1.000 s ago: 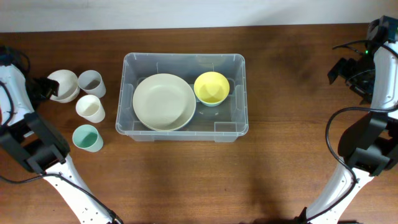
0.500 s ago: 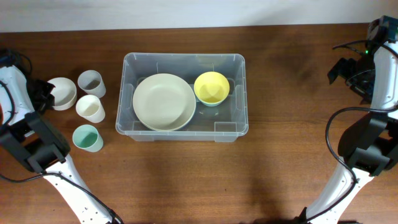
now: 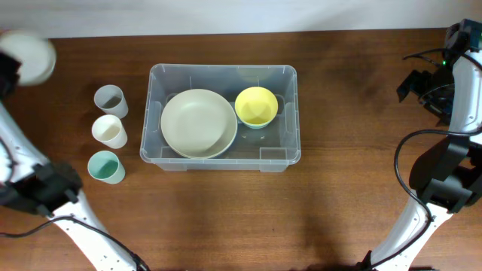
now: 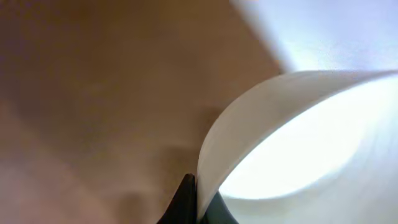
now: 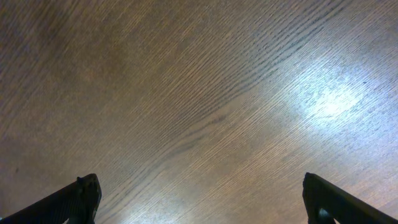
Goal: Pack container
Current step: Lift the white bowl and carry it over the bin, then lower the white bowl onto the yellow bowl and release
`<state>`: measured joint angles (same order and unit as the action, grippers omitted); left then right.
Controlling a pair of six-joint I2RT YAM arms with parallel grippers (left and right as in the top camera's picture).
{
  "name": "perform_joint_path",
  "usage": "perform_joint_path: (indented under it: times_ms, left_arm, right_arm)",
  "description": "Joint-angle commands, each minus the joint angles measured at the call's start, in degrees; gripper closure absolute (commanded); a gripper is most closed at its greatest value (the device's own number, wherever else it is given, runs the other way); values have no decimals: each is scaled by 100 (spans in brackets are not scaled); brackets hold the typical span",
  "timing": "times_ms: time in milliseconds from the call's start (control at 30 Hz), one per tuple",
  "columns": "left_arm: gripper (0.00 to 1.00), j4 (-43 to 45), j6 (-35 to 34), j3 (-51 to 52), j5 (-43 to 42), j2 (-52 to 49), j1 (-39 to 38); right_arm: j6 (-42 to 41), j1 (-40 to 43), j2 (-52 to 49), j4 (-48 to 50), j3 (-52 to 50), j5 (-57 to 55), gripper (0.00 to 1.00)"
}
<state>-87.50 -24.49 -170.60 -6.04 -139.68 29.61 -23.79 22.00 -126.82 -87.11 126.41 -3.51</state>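
Container [image 3: 276,140] is set at the middle of the counter [image 3: 354,203], a large rectangular bin of clear, see-through plastic with rounded corners and a rimmed edge. Inside it, a broad round plate [image 3: 199,123] of pale, matte cream-green is laid flat on the left, and a small glossy yellow bowl [image 3: 256,105] is placed just beside it on the right, near the far wall. Three smooth round cups are lined up on the wood to the left of the bin: a grey cup [image 3: 110,99] farthest back, a cream cup [image 3: 109,131] in the middle and a mint-green cup [image 3: 105,166] nearest. A white bowl [image 4: 298,143] with a thin, curved rim is pinched by its wall between the left jaws, one dark finger [image 4: 185,200] being seen on the outside of the wall; in the overhead view it is blurred, at the far left corner. The right jaws are spread wide with nothing between them, over bare wood well to the right of the bin. The counter is of dark brown wood with a fine diagonal grain and a soft patch of reflected light. A pale wall [image 3: 241,15] is seen behind it.
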Motion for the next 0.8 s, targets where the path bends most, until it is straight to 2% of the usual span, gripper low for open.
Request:
perform_joint_path:
  times_ms: [0, 233, 300, 533, 767]
  left_arm:
    - [99, -74, 1014, -354, -664, 837, -1427]
    - [99, -197, 1285, 4, -610, 564, -3880]
    - [99, -170, 1281, 256, -317, 315, -4478]
    - [99, -184, 1338, 765, -278, -431, -5364]
    - [99, -173, 1316, 914, -9, -769, -5646]
  right_arm:
    - [-2, 15, 2, 0, -20, -11, 1]
    - [-2, 15, 2, 0, -20, -11, 1]
    - [-2, 15, 2, 0, -20, -11, 1]
    - [-2, 15, 2, 0, -20, -11, 1]
    - [0, 15, 2, 0, -20, -11, 1]
